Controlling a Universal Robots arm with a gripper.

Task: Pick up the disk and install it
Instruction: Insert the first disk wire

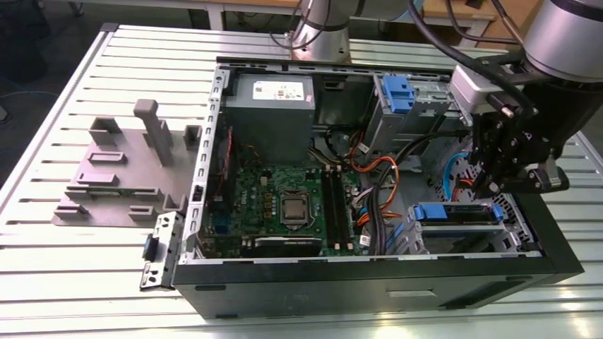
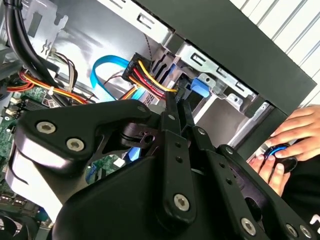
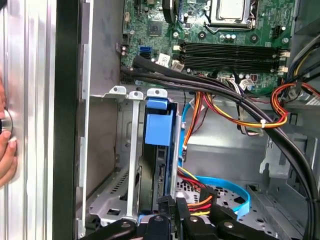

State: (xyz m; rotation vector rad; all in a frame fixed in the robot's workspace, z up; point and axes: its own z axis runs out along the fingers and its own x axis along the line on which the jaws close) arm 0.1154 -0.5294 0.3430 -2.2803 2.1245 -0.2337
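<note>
My black two-finger end effector (image 3: 172, 212) sits at the near end of the disk, the flat silver drive in its blue plastic carrier bracket (image 3: 159, 127). Fingers look drawn close together just above the drive, so I read it as closed on nothing (fingertips are partly hidden by my own linkage). In the second wrist view the fingers (image 2: 174, 112) run straight down toward the blue bracket tab (image 2: 200, 86).

The disk stands on edge inside the silver metal drive cage (image 3: 112, 200), in the corner of the open black computer case (image 1: 377, 282); in the exterior view the end effector (image 1: 504, 166) hangs just above the blue-fronted bay (image 1: 457, 213).

Step in hand, by my judgement: the install, not the pick. The drive looks mostly seated in the cage.

Next move calls for a straight push along the cage rails, no tilt, and clearance from the red-yellow-orange power cable bundle (image 3: 235, 117) and the flat blue data cable (image 3: 227, 187) just beside the cage.

Farther off: green motherboard (image 3: 225, 45), then a grey plastic holder with upright posts (image 1: 123, 166) on the slatted metal counter (image 1: 56, 268). A person's hand (image 2: 285, 150) rests at the case's outer edge.
</note>
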